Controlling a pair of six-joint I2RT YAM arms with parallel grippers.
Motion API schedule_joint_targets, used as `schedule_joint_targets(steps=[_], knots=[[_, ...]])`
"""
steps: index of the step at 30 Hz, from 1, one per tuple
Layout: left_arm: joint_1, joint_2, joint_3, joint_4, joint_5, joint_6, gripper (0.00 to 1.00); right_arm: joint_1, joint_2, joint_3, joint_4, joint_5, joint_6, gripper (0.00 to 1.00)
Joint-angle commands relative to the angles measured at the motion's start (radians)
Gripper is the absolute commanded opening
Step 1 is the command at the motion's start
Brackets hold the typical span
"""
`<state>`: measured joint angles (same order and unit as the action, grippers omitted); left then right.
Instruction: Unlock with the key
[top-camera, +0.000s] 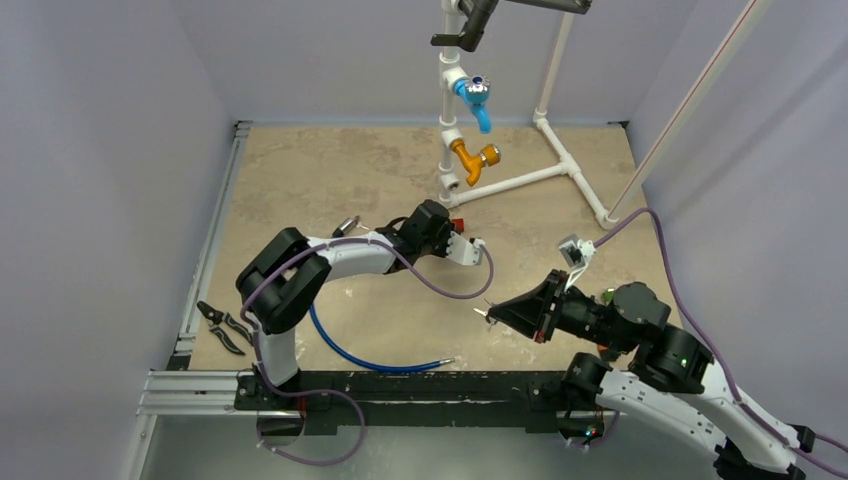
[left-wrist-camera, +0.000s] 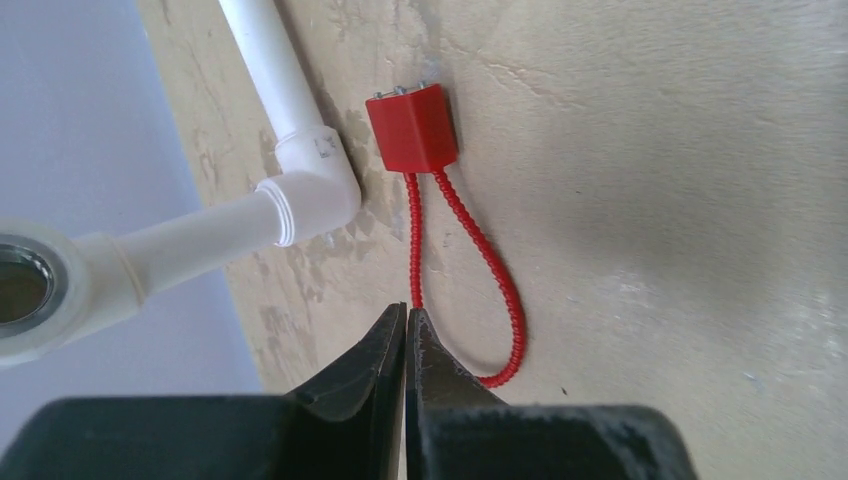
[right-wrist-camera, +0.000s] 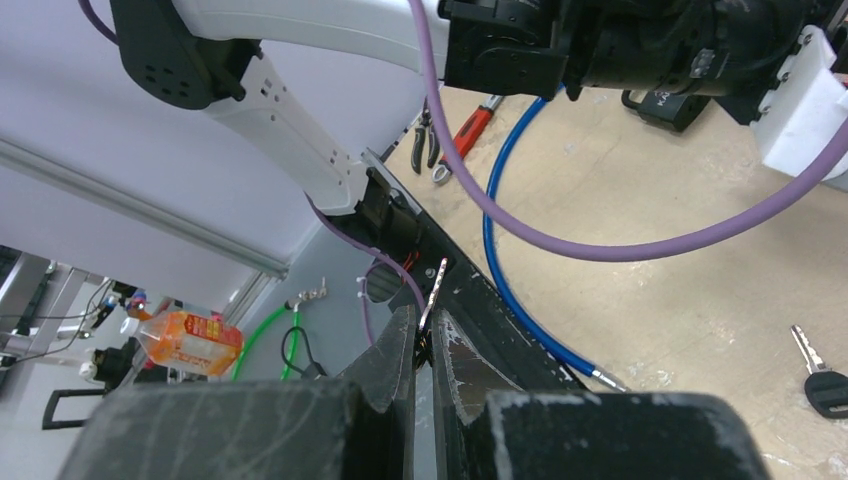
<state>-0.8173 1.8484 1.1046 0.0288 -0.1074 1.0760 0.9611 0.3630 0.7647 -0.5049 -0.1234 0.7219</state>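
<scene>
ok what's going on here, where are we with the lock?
The left gripper is shut on nothing above the cable of the red lock, which lies on the table beside the white pipe frame. The right gripper is shut on a thin metal piece, likely the key, and hangs well apart from the lock. A black-headed key also lies on the table. Nothing is in the lock yet.

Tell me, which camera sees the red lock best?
The left wrist view: the red lock and its cable loop sit large and sharp. The top view shows only a red speck; the right wrist view misses it.
</scene>
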Motion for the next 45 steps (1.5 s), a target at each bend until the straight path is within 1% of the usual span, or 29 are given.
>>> schedule_joint_targets(steps=[1,4,7,11,14,19,21,25,29,32,33,34,39,40,42,45], knots=[[0.022,0.062,0.046,0.100,-0.028,0.079,0.02,-0.002,-0.017,0.039,0.009,0.009,-0.003,0.00],[0.025,0.102,0.050,0.111,-0.044,0.094,0.01,-0.001,-0.018,0.054,-0.010,0.018,-0.008,0.00],[0.022,0.102,0.020,0.120,-0.023,0.117,0.01,-0.002,-0.026,0.058,-0.021,0.025,-0.011,0.00],[0.017,0.118,0.001,0.147,-0.030,0.147,0.01,-0.001,-0.026,0.061,-0.020,0.025,-0.010,0.00],[0.009,0.113,-0.010,0.126,-0.018,0.150,0.00,-0.002,-0.022,0.061,-0.018,0.025,-0.012,0.00],[-0.021,0.082,-0.072,0.077,0.017,0.157,0.00,-0.001,-0.011,0.066,-0.016,0.024,-0.017,0.00],[-0.025,0.099,-0.064,0.056,-0.004,0.140,0.00,-0.001,-0.006,0.073,-0.015,0.019,-0.021,0.00],[-0.014,0.130,0.000,-0.002,-0.030,0.085,0.00,-0.001,-0.011,0.079,-0.012,0.020,-0.026,0.00],[-0.018,0.097,-0.036,-0.025,0.015,0.080,0.00,-0.002,-0.016,0.082,-0.016,0.023,-0.022,0.00],[-0.037,0.058,-0.077,-0.104,0.036,0.036,0.00,-0.001,-0.009,0.096,-0.026,0.021,-0.024,0.00],[-0.071,-0.008,-0.139,-0.145,0.059,0.016,0.00,-0.001,0.001,0.110,-0.036,0.020,-0.032,0.00],[-0.085,-0.030,-0.152,-0.176,0.067,-0.002,0.00,-0.002,0.003,0.115,-0.039,0.020,-0.036,0.00],[-0.147,-0.115,-0.164,-0.386,0.102,-0.117,0.00,-0.002,0.013,0.127,-0.040,0.016,-0.050,0.00],[-0.162,-0.135,-0.181,-0.413,0.103,-0.134,0.00,-0.001,0.014,0.128,-0.041,0.016,-0.051,0.00],[-0.179,-0.177,-0.200,-0.477,0.149,-0.182,0.00,-0.001,0.015,0.128,-0.045,0.022,-0.052,0.00],[-0.201,-0.221,-0.202,-0.551,0.172,-0.284,0.00,-0.001,0.016,0.126,-0.045,0.025,-0.049,0.00]])
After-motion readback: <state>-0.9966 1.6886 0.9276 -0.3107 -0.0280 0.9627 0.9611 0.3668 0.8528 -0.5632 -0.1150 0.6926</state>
